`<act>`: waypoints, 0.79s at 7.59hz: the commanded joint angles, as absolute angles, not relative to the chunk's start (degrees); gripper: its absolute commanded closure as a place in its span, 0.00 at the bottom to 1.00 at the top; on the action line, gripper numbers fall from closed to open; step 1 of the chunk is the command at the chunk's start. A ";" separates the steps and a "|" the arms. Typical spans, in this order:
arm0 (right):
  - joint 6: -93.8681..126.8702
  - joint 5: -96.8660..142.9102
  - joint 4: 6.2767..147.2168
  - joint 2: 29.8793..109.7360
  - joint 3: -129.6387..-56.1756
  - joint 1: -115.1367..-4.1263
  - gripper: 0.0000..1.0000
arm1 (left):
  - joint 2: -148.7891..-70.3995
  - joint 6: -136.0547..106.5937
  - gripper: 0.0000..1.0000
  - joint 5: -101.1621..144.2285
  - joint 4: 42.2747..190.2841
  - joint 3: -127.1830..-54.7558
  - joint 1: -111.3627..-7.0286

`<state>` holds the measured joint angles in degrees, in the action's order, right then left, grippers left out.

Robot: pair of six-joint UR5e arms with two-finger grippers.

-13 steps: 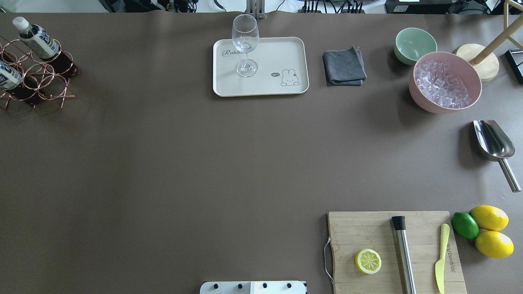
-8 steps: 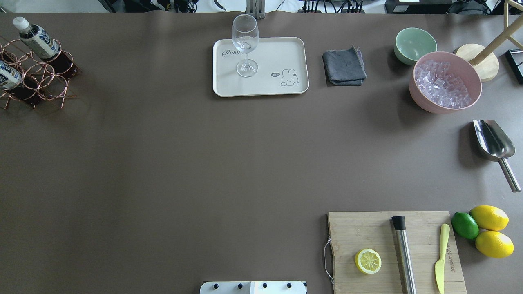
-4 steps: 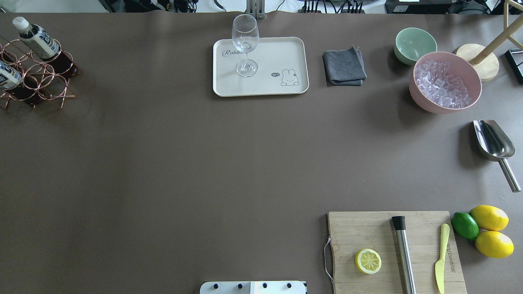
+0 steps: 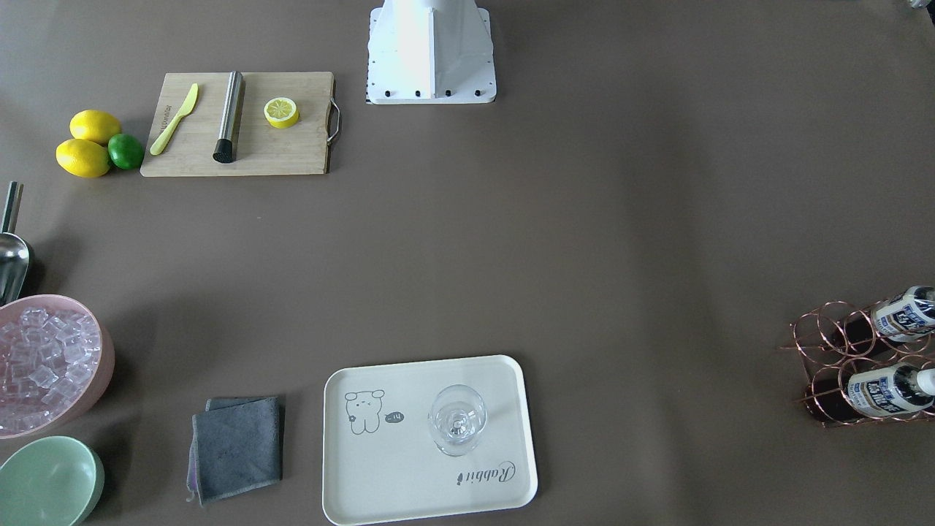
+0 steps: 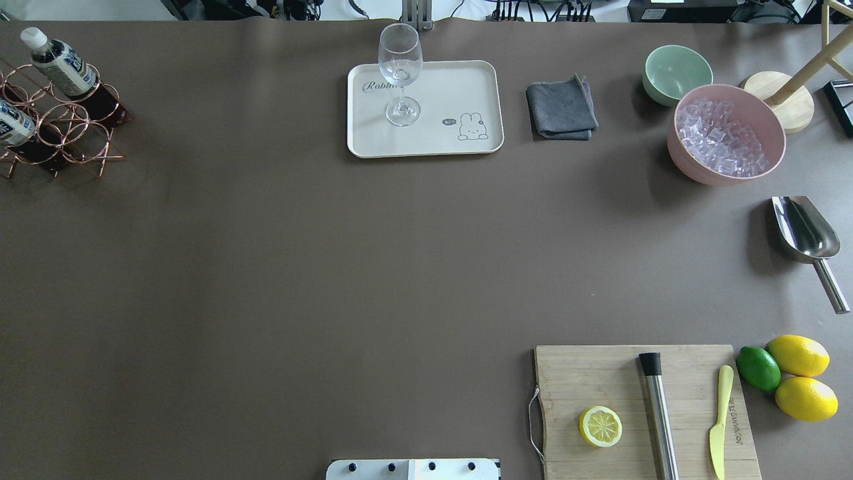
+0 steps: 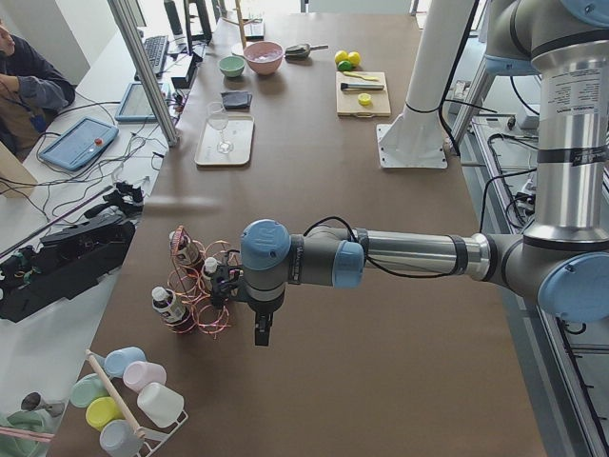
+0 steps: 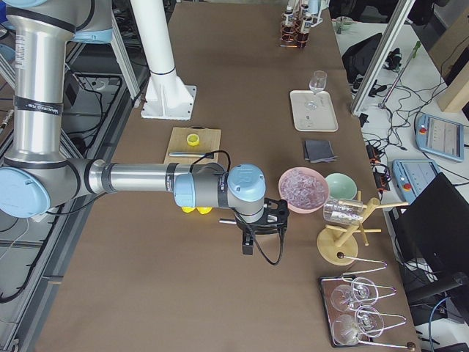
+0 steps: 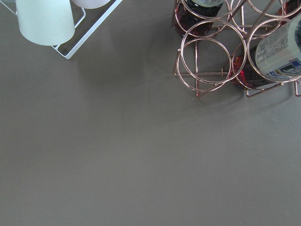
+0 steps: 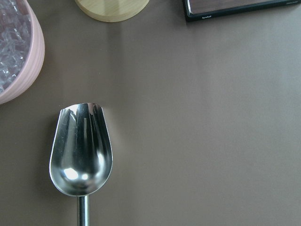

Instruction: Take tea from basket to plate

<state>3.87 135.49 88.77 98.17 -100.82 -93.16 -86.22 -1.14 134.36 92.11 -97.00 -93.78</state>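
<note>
The left gripper (image 6: 262,338), open or closed unclear, hangs just robot-side of the basket (image 6: 202,303), whose tea (image 6: 172,308) stands roughly upright beyond it.

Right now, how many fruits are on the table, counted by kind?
Whole lemons: 2
Lemon half: 1
Lime: 1
Total: 4

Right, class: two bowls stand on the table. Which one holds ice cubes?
The pink bowl, the larger one: it is filled with clear ice cubes. The pale green bowl beside it is empty.
</note>
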 commanded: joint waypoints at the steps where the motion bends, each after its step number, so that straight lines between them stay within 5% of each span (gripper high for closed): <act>1: 3.87 135.44 88.77 98.17 -100.81 -93.16 0.00 | -86.05 -1.14 0.01 134.47 92.20 -97.20 -93.87; 6: 3.87 135.44 88.77 98.09 -100.81 -93.16 0.00 | -85.33 17.01 0.03 133.86 92.46 -101.43 -94.13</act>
